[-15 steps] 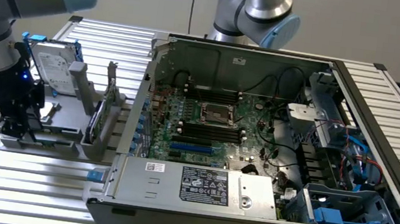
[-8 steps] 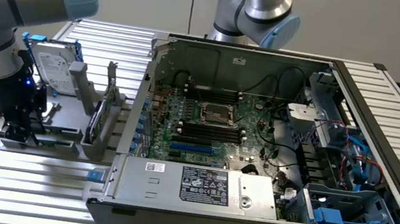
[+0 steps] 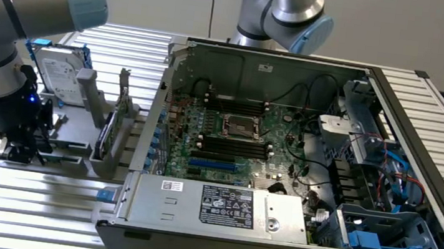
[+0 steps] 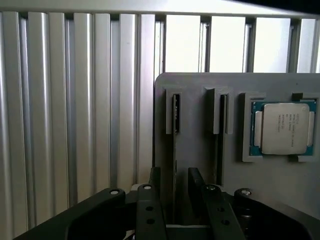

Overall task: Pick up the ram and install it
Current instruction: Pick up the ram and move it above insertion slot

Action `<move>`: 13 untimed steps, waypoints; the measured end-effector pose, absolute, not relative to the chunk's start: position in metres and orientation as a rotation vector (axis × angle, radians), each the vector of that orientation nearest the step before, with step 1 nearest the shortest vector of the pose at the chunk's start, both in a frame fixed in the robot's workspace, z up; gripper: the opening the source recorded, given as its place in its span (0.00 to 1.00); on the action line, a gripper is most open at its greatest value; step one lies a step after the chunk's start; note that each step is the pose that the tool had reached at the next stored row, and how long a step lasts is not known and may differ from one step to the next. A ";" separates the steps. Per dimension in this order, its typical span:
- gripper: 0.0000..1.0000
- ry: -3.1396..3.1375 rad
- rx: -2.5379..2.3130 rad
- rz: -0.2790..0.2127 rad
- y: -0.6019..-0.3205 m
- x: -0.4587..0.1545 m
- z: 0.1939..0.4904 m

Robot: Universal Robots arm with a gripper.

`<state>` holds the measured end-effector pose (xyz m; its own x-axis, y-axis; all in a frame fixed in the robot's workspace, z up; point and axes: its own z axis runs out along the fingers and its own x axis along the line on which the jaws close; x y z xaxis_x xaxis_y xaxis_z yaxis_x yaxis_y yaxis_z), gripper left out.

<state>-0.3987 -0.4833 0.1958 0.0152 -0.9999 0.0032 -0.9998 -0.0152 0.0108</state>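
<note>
The ram stands on edge in a slotted grey holder; in the wrist view I see it edge-on as a thin strip with dark chips at its far end. My gripper is open, one black finger on each side of the strip, apart from it. In the exterior view the gripper hangs low at the left end of the grey holder, left of the open computer case. Black memory slots lie on the motherboard beside the processor socket.
A square silver processor chip sits in a recess of the holder beside a second slot. A hard drive in a blue frame stands behind the holder. A second arm stands behind the case. The table is ribbed aluminium.
</note>
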 end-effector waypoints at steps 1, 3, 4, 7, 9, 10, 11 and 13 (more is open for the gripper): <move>0.36 -2.198 2.232 -0.010 -0.483 -0.398 0.196; 0.36 -2.199 2.233 -0.012 -0.483 -0.397 0.196; 0.36 -2.200 2.233 -0.013 -0.483 -0.397 0.196; 0.34 -2.200 2.233 -0.014 -0.484 -0.397 0.196; 0.21 -2.200 2.233 -0.014 -0.484 -0.397 0.195; 0.21 -2.200 2.234 -0.015 -0.484 -0.397 0.195; 0.21 -2.200 2.234 -0.015 -0.484 -0.397 0.195; 0.18 -2.200 2.234 -0.016 -0.484 -0.397 0.195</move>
<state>-0.3968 -0.4835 0.1953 0.0152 -0.9999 -0.0030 -0.9998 -0.0152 0.0112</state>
